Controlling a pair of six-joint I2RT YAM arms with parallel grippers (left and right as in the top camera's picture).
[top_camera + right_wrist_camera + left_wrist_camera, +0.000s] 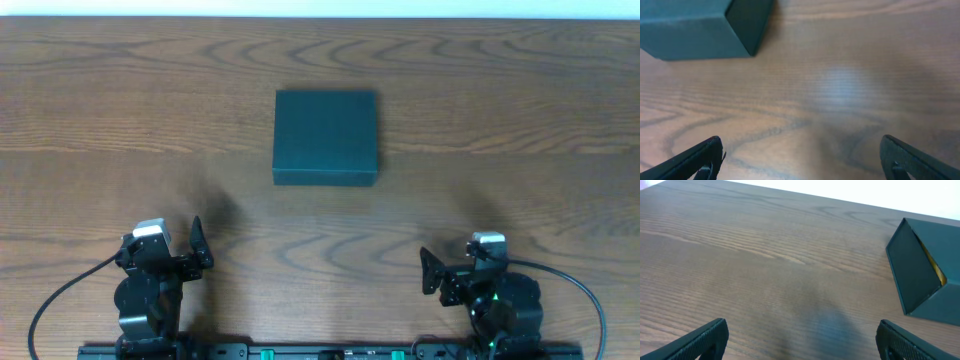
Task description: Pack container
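Both left gripper [802, 339] and right gripper [802, 157] gape empty.

Bright, even light from above. The overhead view is sharp; two soft shadows lie on the brown wood-grain surface [500, 110], left and right of centre, and the dark teal-green matte square box [326, 135] throws a thin shadow along its right side. The right wrist view shows a pale sheen on the surface, the left a dim bluish smudge. The left tool [801, 342] and right tool [801, 160] are dark, perhaps slightly out of focus.
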